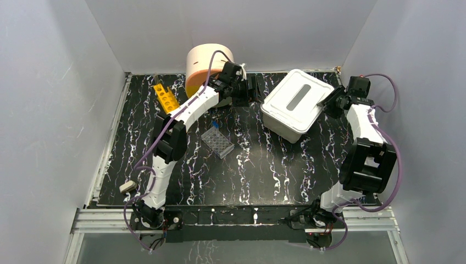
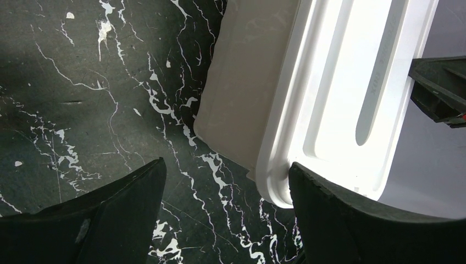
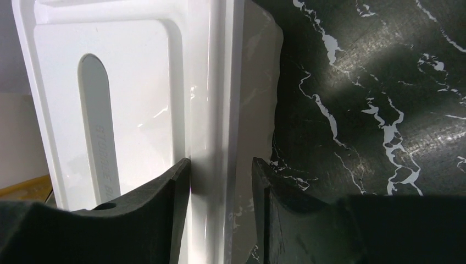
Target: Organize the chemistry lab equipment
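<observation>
A clear well plate [image 1: 217, 142] lies mid-table with a small blue item [image 1: 215, 125] just behind it. The yellow rack [image 1: 165, 96] stands at the back left. A small pale item [image 1: 127, 187] lies near the front left edge. My left gripper [image 1: 254, 91] [image 2: 225, 176] hangs open beside the left end of the white bin [image 1: 275, 124]; the lid's corner [image 2: 275, 187] sits just inside its right finger [image 2: 351, 220]. My right gripper [image 1: 328, 102] [image 3: 221, 165] straddles the lid's right rim [image 3: 214, 110], jaws open, the outer finger [image 3: 264, 187] apart from the wall.
The white bin's lid [image 1: 299, 96] has a grey slot [image 1: 299, 98]. A round peach and orange drawer unit [image 1: 206, 63] stands at the back, behind my left arm. White walls close in the back and both sides.
</observation>
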### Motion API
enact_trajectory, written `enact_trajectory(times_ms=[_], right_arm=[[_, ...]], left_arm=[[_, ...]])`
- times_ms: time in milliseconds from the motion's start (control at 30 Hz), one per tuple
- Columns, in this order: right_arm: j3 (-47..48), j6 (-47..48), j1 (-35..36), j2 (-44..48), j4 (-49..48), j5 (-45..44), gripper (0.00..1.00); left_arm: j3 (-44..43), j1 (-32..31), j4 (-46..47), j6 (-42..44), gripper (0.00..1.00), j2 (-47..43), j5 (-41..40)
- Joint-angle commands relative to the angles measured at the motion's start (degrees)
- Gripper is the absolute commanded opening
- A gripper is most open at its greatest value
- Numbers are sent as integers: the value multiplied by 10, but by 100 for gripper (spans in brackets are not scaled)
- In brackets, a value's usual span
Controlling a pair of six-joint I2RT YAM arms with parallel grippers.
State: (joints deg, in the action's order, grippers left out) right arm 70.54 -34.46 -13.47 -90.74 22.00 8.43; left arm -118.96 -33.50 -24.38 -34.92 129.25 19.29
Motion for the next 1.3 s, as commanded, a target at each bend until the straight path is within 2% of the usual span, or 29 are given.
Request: enact_trajectory(times_ms=[0,100,167,333,500,633,767,833,867,1100,1267], right_arm=[[35,24,-3,-30,69,-68,53],[55,35,-2,-12,72,-43,58],[63,39,-2,10,69,-25,62],[70,39,-1,59,55,-16,68],[51,35,-1,129,31,5,70],[34,49,10,177,58,7,75],[3,59,43,248,93,-4,86],[-20,66,58,292,111,-14,97],[-32,71,64,311,120,-20,98],[-106,100,76,460,203,-51,99],[-69,117,76,509,293,-112,99]], left_arm=[[-28,-1,-73,22,80,30,-28],[-60,-1,-107,32,82,35,-54],[-91,-2,-130,54,86,32,-66],[-112,-2,-123,82,98,-12,-49],[-101,-2,-120,93,98,-84,-35],[-7,-2,-125,107,98,-180,-72],[133,-2,-141,81,98,-322,-177],[205,-2,-147,66,98,-396,-226],[236,-2,-152,58,98,-431,-247],[409,-1,-225,34,98,-632,-340],[454,1,-265,22,98,-722,-407]])
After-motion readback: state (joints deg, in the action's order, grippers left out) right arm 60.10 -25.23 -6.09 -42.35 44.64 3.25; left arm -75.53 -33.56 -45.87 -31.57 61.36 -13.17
